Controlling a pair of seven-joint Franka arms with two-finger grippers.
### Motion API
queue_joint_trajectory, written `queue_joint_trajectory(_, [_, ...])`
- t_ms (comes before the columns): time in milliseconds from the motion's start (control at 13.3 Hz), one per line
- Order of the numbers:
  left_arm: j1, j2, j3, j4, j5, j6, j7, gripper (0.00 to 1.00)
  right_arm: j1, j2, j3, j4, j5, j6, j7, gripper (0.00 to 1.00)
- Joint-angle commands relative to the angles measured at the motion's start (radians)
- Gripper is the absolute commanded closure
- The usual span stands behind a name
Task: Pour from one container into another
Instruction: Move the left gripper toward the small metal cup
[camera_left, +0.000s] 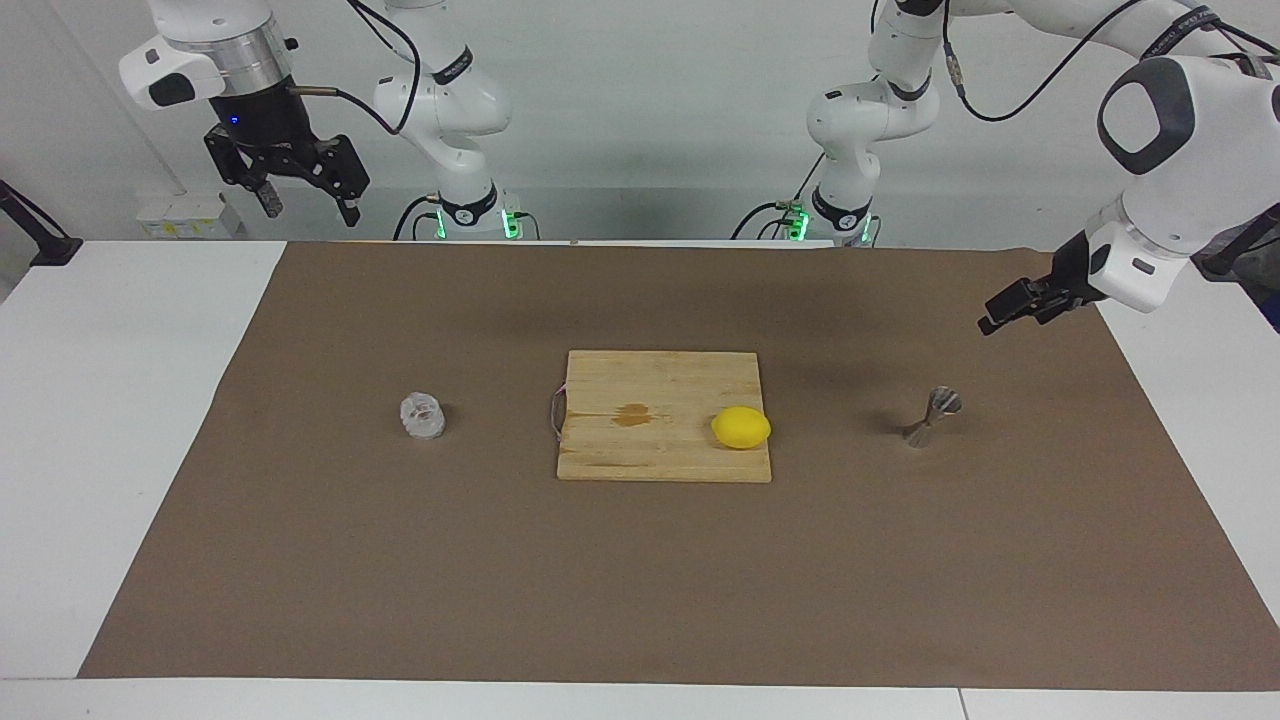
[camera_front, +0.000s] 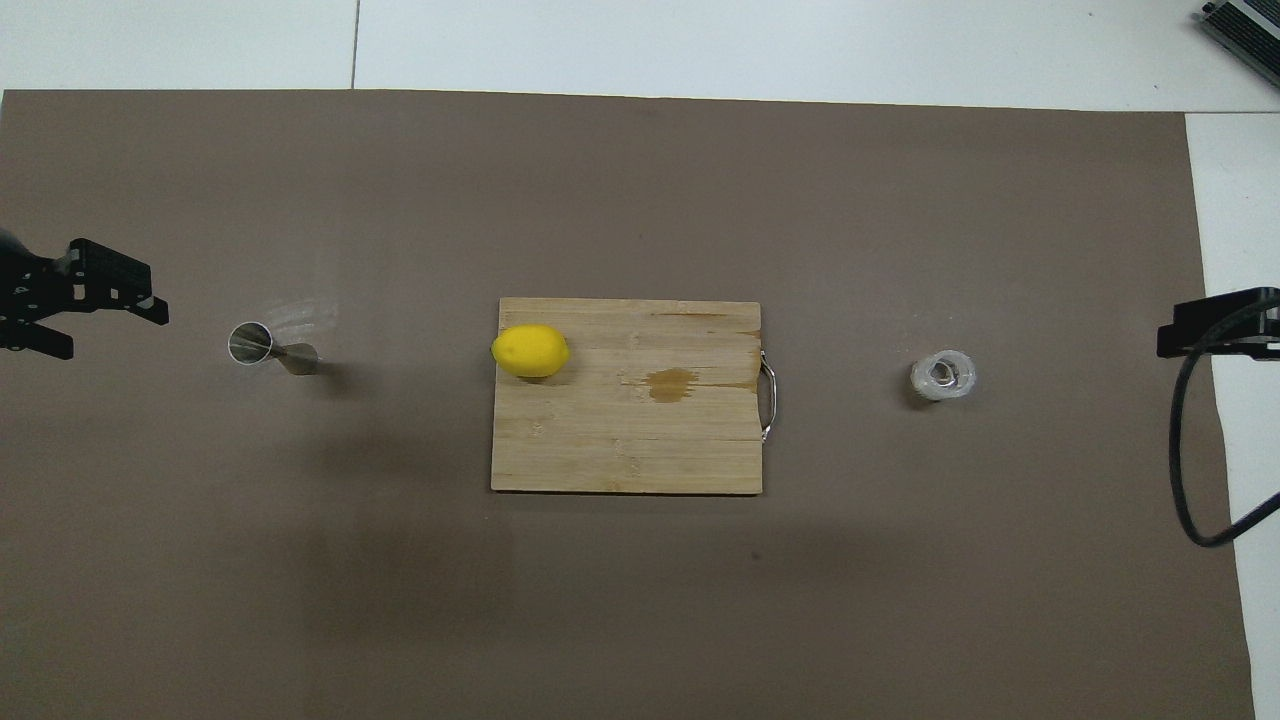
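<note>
You have a white table (camera_left: 120, 400) in front of you, and a brown mat (camera_left: 640, 580) covers most of it. In the middle of the mat lies a wooden board (camera_left: 660, 445) with a thin metal handle (camera_front: 768, 400) on the edge that faces the right arm's end, and a small dark stain (camera_left: 632, 414) near its centre. 1 lemon (camera_left: 741, 427) sits on the board, by the edge toward the left arm's end. Your 2 task things stand on the mat, level with the board and well apart from it: the steel jigger (camera_left: 931, 416) toward the left arm's end, upright on its lower cone, and the glass cup (camera_left: 422, 416) toward the right arm's end, also upright with its mouth up. The board and lemon lie between them. Your left gripper (camera_left: 1015, 308) hangs in the air over the mat's edge at the left arm's end, pointing nearly straight down, clear of the jigger; its fingers are spread and hold nothing. In the overhead view the left gripper (camera_front: 110, 320) sits just beside the jigger (camera_front: 270, 347) without covering it. Your right gripper (camera_left: 305, 195) waits high over the table edge at the right arm's end, pointing down, its fingers spread and empty, well apart from the cup (camera_front: 943, 375).
</note>
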Motion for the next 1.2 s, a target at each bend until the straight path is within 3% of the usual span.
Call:
queue_joint_trajectory(0, [0.054,0.036,-0.007,0.017,-0.067,-0.007,-0.131,0.0,-0.016,-0.01,0.009,-0.007,0.005,-0.011,-0.025,0.0])
queue_joint_trajectory(376, [0.099,0.091,-0.006,0.012,-0.136,-0.013,-0.378,0.0,-0.016,-0.01,0.009,-0.007,0.005,-0.011,-0.025,0.0])
queue_joint_trajectory(676, [0.209,0.191,-0.006,0.012,-0.333,0.0,-0.515,0.0,-0.016,-0.01,0.009,-0.007,0.005,-0.011,-0.025,0.0])
queue_joint_trajectory(1127, [0.292,0.31,-0.007,-0.009,-0.494,0.004,-0.677,0.0,-0.016,-0.01,0.009,-0.007,0.005,-0.011,-0.025,0.0])
